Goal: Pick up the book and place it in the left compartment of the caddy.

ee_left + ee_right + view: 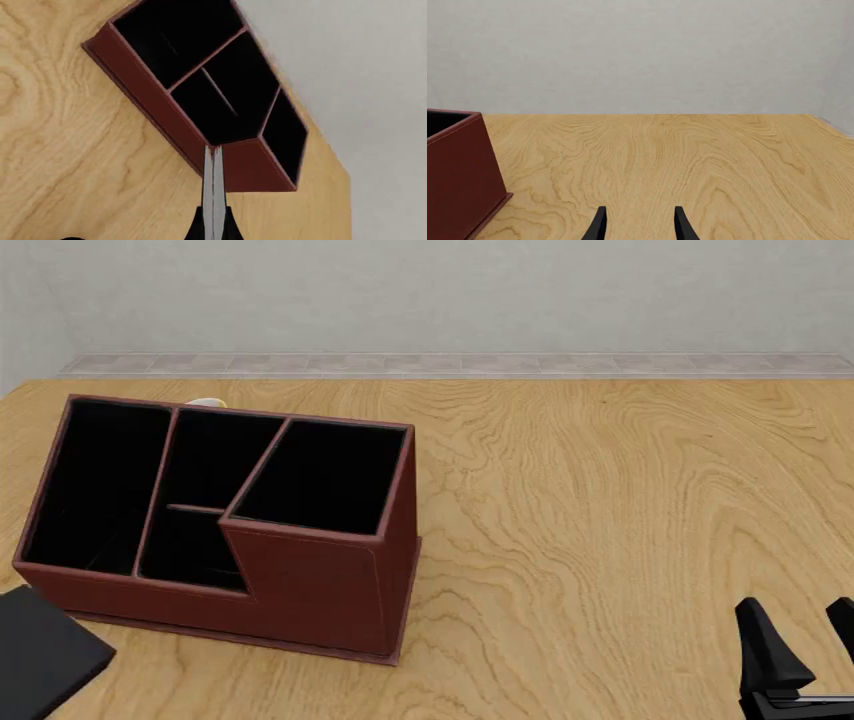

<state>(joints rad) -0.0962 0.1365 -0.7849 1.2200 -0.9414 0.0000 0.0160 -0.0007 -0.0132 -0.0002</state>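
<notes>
While the left gripper (214, 227) pinches the book (213, 195) edge-on just in front of the caddy's (320, 590) near wall, short of the left compartment (87, 490), and the right gripper (639, 225) idles open, it could catch that rim.

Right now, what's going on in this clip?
The left gripper is shut on the book, which it holds edge-on just in front of the caddy, near its front left corner. In the left wrist view the book's pale page edge points at the caddy's front wall. The left compartment has nothing in it yet, so the placing is not done. The right gripper is open, low over the table on the right, holding nothing.
</notes>
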